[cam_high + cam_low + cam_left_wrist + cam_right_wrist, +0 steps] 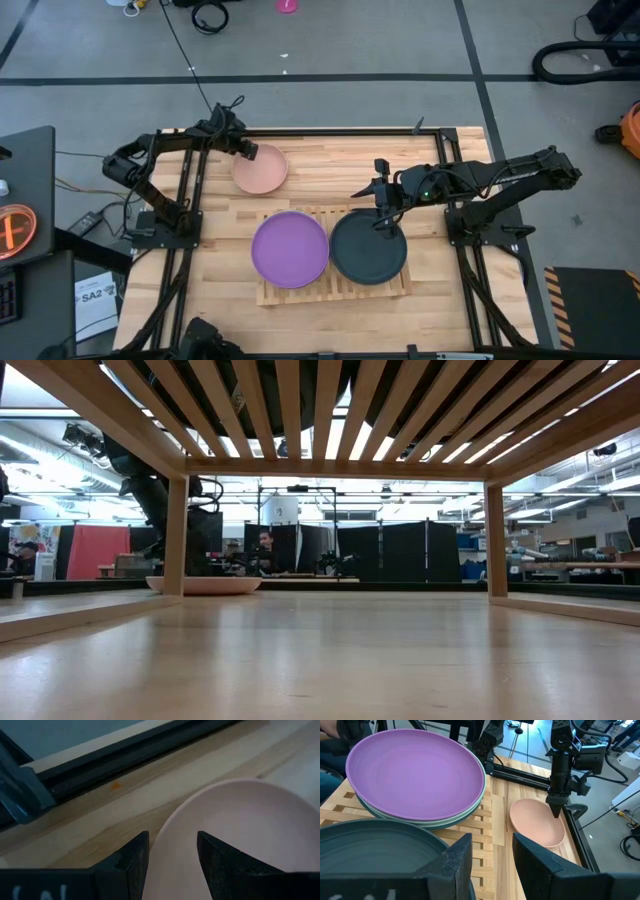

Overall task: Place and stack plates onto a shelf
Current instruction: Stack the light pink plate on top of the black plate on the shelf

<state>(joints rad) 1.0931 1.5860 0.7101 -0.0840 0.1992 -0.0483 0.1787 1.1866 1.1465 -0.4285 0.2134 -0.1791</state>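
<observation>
We see the left gripper (250,152) open, fingers astride the salmon plate's (262,170) rim, above centre. The right gripper (384,224), open and empty, hovers over the dark plate (362,255) on the shelf (334,291), beside the purple plate (289,249).

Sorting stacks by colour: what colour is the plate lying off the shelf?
Salmon pink plate; clearest in the high view.
</observation>
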